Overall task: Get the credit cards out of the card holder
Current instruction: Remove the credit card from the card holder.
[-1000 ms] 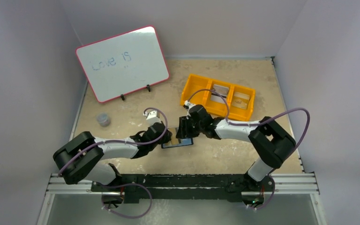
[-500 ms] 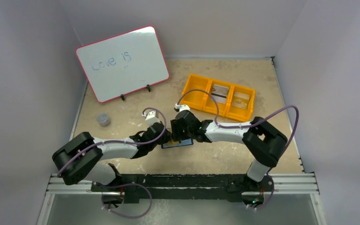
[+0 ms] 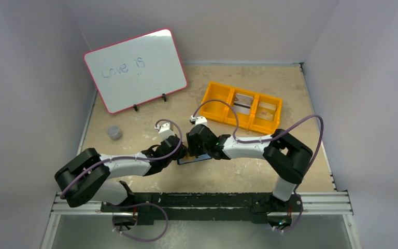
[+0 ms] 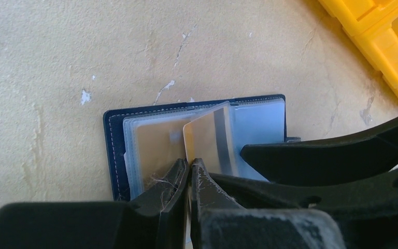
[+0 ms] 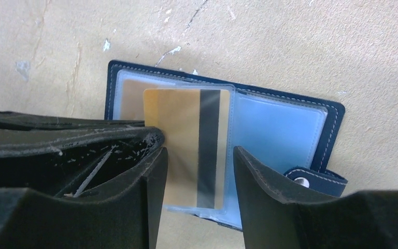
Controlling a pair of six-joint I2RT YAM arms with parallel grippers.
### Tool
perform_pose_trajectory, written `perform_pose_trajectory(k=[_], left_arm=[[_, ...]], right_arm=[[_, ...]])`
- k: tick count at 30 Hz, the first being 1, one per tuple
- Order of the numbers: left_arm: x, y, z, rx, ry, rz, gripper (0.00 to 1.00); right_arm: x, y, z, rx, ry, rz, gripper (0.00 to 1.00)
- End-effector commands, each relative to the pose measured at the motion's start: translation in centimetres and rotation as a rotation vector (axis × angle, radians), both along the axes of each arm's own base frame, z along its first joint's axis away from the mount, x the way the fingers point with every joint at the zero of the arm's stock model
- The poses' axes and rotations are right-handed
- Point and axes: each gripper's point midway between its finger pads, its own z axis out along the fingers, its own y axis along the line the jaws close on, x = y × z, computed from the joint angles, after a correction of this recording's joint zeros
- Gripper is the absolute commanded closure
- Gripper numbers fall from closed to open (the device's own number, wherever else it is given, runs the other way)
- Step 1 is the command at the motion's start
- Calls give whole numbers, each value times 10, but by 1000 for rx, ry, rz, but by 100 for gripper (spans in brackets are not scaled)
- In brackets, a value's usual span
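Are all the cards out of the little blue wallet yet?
Not yet. Two cards lie in the orange tray. The card holder is open. The open right gripper straddles a striped card in its pocket, and the shut left gripper sits at that pocket's edge. That card is left to pull out.

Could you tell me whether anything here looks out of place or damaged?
Nothing serious. A striped card stands tilted up from the open card holder, wispy fluff clings to the left pincer, and the table is scuffed white.
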Motion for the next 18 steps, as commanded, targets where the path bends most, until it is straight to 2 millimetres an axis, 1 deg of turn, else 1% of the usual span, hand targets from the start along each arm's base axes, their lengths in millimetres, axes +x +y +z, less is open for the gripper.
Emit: perform_pose_trajectory(k=[1,4,6,12,14,18], left_arm=[[-16,21,-11,66,41,2,100],[-17,22,-8,74,41,-6,100],[-19,26,-9,91,48,-5,100],[-24,38,-11,135,53,-1,100],[-26,41,-11,144,56,0,100],[-26,41,-8,145,46,-14,100]], right_arm=[[-21,-67,-63,-274,95,-98,48],[-22,-72,-72,-311,109,-114,53],[-21,-73,-75,-318,108,-121,55],[-23,-75,-76,-320,111,-125,60],[-22,-76,-75,-324,110,-128,60],[-20,-72,-72,-315,106,-122,61]])
